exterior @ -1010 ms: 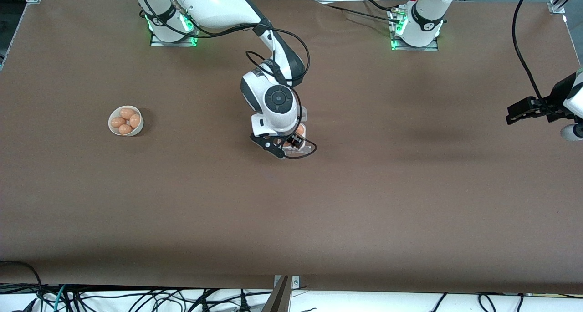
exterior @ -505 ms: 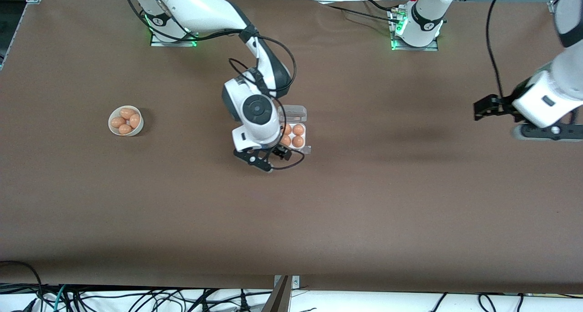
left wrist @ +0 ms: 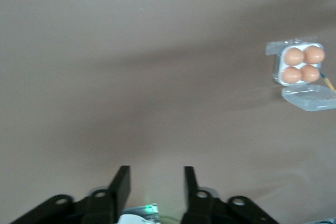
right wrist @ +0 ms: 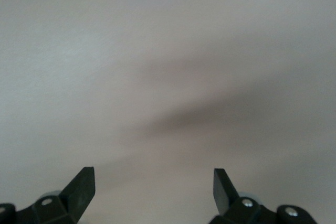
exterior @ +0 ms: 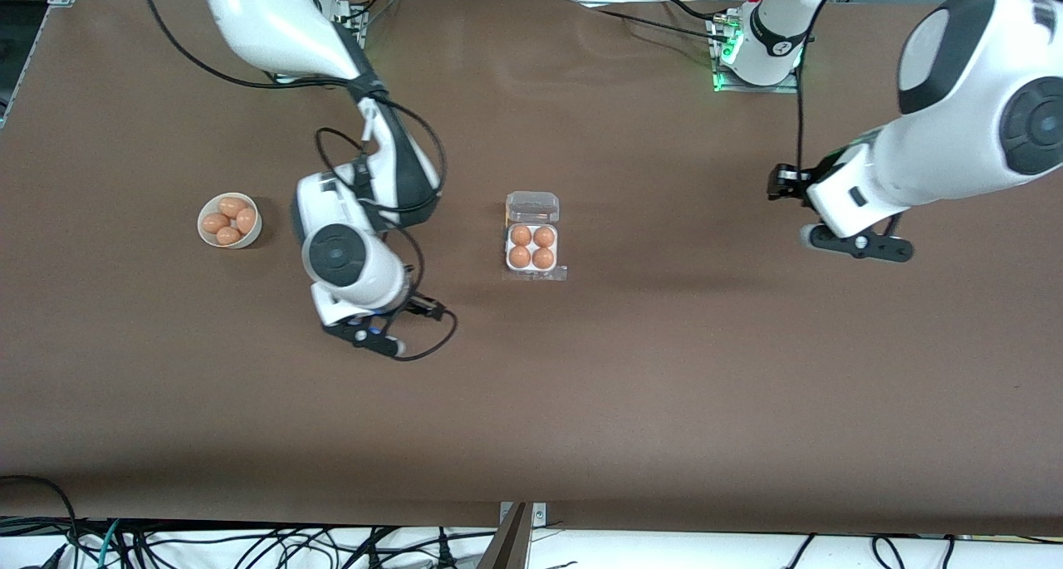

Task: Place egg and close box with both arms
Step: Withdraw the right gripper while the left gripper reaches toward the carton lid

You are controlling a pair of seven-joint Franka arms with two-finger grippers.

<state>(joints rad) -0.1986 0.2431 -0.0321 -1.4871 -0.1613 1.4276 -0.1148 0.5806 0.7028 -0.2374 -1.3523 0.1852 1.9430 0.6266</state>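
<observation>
Front view, right claw (right wrist: 152,184) visible

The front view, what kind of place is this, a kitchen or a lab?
Most likely a robotics lab, not a kitchen: two arms bolted on green-lit bases to a brown table, loose cables along its edge, and a staged egg carton beside a bowl of eggs.
</observation>
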